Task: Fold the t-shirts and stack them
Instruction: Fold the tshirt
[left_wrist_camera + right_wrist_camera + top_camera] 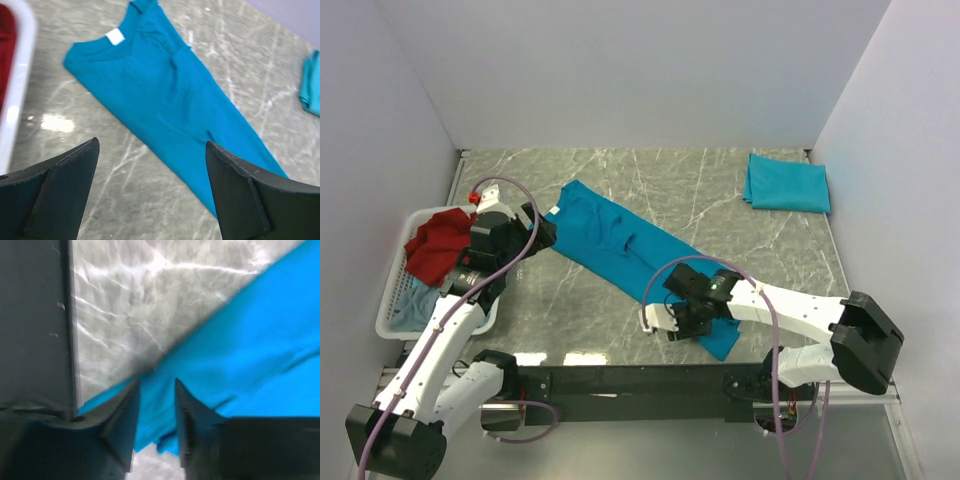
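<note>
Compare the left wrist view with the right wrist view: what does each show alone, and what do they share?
Only the left wrist view: the left gripper wide open, the white neck label, the white basket holding a red shirt, and a folded teal shirt at the right edge. Only the right wrist view: the right gripper, fingers slightly apart at the spread teal shirt's edge. Both: that shirt on the marble table.
</note>
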Controlling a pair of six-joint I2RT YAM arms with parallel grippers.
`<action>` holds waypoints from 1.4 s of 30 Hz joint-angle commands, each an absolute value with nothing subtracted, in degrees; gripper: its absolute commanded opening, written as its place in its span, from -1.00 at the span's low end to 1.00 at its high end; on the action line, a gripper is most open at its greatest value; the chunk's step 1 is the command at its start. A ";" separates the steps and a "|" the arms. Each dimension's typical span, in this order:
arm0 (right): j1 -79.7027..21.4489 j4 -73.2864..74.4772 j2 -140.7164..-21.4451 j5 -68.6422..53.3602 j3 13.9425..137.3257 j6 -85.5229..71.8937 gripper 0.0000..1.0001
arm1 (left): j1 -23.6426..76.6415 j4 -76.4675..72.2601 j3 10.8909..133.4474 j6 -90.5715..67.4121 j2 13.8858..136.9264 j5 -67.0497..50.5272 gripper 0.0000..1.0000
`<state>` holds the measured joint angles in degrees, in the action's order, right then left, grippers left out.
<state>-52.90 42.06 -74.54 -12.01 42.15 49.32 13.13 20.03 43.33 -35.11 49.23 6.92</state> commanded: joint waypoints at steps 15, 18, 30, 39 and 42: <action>-24.61 38.86 -121.27 -31.12 103.25 7.77 0.11 | 12.74 10.82 38.24 -36.91 50.62 -5.80 0.92; -24.35 36.74 -127.08 -27.44 108.62 4.40 0.12 | 12.48 9.41 37.53 -37.62 51.68 -7.03 0.86; -24.69 38.49 -137.54 -29.79 111.97 1.06 0.00 | 11.69 9.58 36.83 -44.29 57.03 -2.64 0.72; -24.79 39.29 -140.36 -26.81 117.86 -1.91 -0.60 | 10.81 9.23 37.97 -51.67 64.76 -2.64 0.63; -23.65 37.80 -140.28 -24.71 119.35 -4.38 -0.81 | 10.81 9.67 39.37 -52.38 68.98 -2.55 0.56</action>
